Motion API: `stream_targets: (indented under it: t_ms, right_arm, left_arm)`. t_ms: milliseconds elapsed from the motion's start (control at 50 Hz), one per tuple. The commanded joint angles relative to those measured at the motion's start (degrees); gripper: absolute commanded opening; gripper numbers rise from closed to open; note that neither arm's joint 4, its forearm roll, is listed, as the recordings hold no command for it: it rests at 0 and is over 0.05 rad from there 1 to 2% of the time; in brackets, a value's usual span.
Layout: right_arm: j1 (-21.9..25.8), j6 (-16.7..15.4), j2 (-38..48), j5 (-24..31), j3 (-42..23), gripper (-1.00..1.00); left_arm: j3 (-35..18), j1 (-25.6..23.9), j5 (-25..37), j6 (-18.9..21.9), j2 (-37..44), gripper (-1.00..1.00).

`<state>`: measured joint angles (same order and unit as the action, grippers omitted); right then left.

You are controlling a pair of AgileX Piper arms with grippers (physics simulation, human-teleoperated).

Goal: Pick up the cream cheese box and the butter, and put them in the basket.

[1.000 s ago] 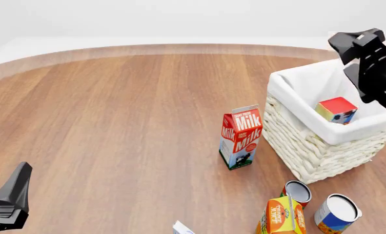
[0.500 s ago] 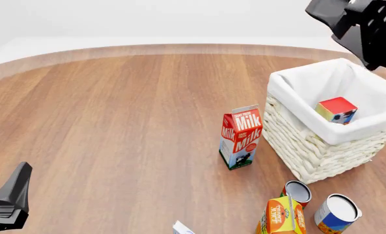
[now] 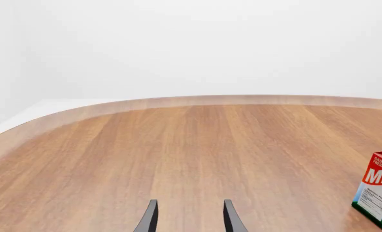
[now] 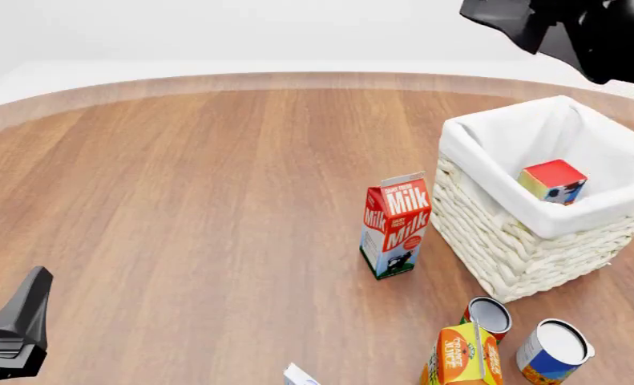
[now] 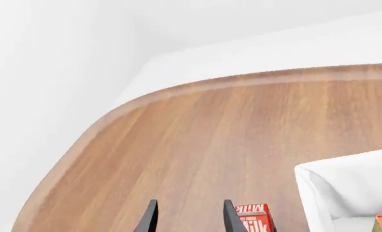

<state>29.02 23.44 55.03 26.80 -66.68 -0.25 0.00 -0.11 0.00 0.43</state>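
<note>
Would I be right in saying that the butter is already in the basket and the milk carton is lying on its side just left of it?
Not quite: the milk carton is standing upright, not lying on its side, as the front view shows. The rest holds: the butter is inside the basket, and the milk carton stands just left of it.

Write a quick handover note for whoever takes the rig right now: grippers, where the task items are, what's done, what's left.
Left gripper: open, empty, low over bare table at the near left.
Right gripper: open, empty, raised high above the basket's far side.
Butter: inside the basket, leaning against the liner. Done.
Cream cheese box: on the table at the near edge of the front view, only a corner showing, near the juice carton. Still to pick up and place in the basket.
Milk carton stands just left of the basket; steer around it.
</note>
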Motion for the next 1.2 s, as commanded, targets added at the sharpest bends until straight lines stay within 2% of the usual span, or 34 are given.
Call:
stream_targets:
  t_ms: [20, 320, 480, 820, 1200]
  right_arm:
    - [4.39, -3.71, 2.71, 3.50, -3.58, 1.00]
    - [9.39, -6.11, 5.90, 5.40, -5.62, 1.00]
    - [11.22, -6.71, 8.00, 5.34, -5.06, 1.00]
    - [15.13, -9.51, 11.14, 8.16, -8.08, 1.00]
    - [17.70, -9.98, 13.61, 8.35, -7.69, 1.00]
  left_arm:
    - [0.00, 0.00, 0.00, 0.00, 0.00, 1.00]
    - [0.00, 0.00, 0.00, 0.00, 0.00, 1.00]
    - [0.00, 0.00, 0.00, 0.00, 0.00, 1.00]
    - [0.00, 0.00, 0.00, 0.00, 0.00, 1.00]
    - [0.00, 0.00, 0.00, 0.00, 0.00, 1.00]
